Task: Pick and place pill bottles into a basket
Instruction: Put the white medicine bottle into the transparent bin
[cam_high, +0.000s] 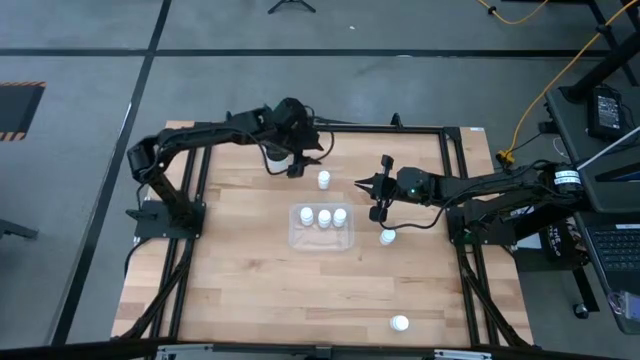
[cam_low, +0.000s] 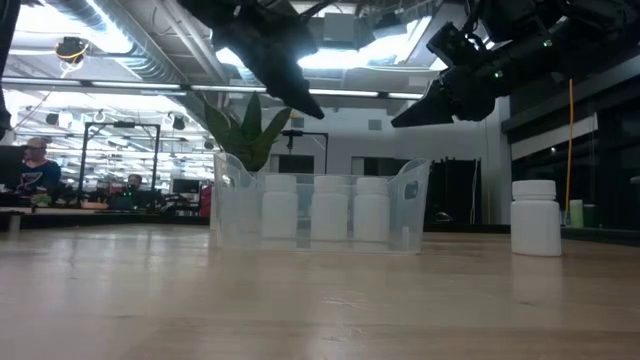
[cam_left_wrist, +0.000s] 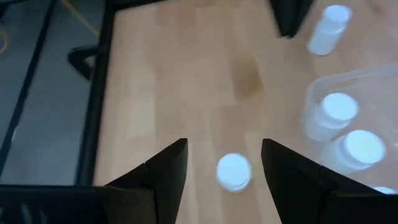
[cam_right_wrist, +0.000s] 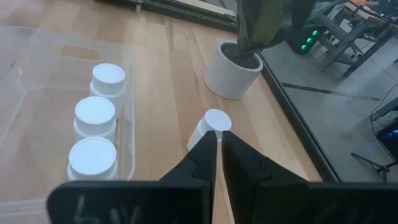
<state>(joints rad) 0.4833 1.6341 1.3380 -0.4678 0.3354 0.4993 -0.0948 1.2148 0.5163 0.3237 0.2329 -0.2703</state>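
**Three bottles in the basket, three loose on the table**

The left pincer (cam_high: 296, 170) hangs above the table (cam_high: 250, 290) with its fingers apart and nothing between them. In the left wrist view a loose pill bottle (cam_left_wrist: 234, 172) stands on the wood directly below the gap between the two fingers (cam_left_wrist: 163, 177); in the high view this same bottle (cam_high: 323, 179) is just beside the pincer, on the side toward the basket. A white plant pot (cam_right_wrist: 231, 70) with green leaves stands near that bottle, close to the table's far rail.

The right pincer (cam_high: 379, 196) hovers empty beside the basket (cam_high: 300, 240), its fingers (cam_right_wrist: 199, 158) together. The clear basket lies nearer the table's front edge than the two pincers and holds three upright bottles (cam_high: 324, 217) in a row, side by side. Another bottle (cam_high: 387, 237) stands on the table just beside the right pincer, outside the basket. A last bottle (cam_high: 399, 323) stands well apart from both pincers, near the table's front edge.

In the low view, people (cam_low: 38, 165) sit at desks in the room behind the table.
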